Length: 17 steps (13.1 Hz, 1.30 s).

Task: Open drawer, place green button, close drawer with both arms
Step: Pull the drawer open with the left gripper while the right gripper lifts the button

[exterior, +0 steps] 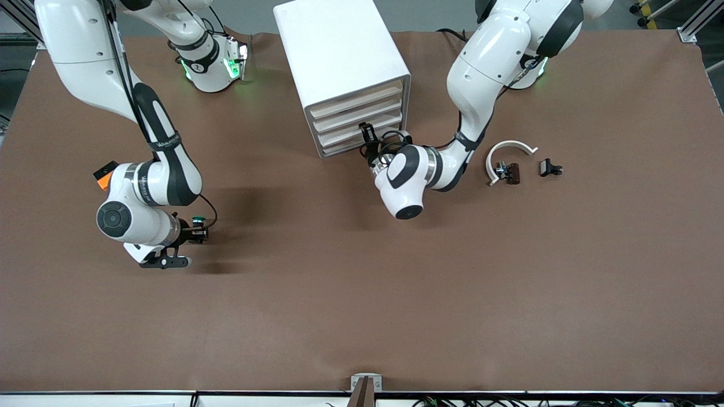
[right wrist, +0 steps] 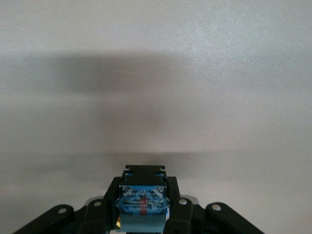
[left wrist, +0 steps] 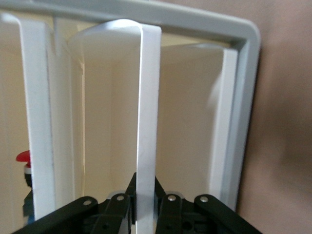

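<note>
1. Right hand low over the desk toward the right arm's end, clamped on the button.
2. Cabinet: left hand at the drawer front, pinching a thin white lip.

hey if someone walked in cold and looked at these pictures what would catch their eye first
The tall white cabinet in the middle of the table, with the left gripper at its second-lowest drawer, jaws pinching the front lip. Toward the right arm's end of the table, the right gripper holds the green-capped button.
</note>
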Motion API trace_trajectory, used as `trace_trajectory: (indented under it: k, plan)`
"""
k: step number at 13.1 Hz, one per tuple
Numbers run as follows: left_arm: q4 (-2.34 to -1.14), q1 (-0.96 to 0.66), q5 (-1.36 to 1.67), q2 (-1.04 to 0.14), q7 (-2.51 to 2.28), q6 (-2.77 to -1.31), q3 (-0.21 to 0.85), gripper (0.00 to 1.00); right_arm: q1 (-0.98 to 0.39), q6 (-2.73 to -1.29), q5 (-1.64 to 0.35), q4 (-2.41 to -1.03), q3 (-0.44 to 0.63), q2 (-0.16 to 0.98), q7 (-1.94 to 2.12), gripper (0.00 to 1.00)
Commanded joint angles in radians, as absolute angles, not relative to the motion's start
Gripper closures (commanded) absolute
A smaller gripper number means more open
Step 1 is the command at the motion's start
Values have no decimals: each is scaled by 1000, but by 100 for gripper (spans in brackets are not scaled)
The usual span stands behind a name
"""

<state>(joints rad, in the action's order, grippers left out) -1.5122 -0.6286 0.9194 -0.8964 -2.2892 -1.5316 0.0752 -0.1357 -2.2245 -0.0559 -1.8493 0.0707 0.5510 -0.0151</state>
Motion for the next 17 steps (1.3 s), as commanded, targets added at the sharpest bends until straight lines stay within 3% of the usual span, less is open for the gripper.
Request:
trace_trajectory:
  k: [1,8,10,11,13,17]
  plan:
    - [-1502,-604,917,-896,-2310,-1555,29,100,-149,-2139,-54,-1815,71,528,-81,78]
    - [-1450,-552,920,-905,-2284,-1557,-43,100,-213,-1702,-52,-1625,64,453,-314,78]
    - [-1440,-528,920,-907,-2281,-1559,-43,93,-245,-1582,-52,-1550,63,453,-392,78]
    - [-1440,-525,920,-907,-2267,-1560,-43,82,-268,-1548,-52,-1542,63,442,-425,78]
    - [-1440,-518,919,-907,-2244,-1562,-43,0,-314,-1514,-55,-1542,61,405,-506,77]
    - [-1410,-477,916,-893,-2250,-1552,-44,0,-475,-1465,-60,-1542,60,359,-789,75]
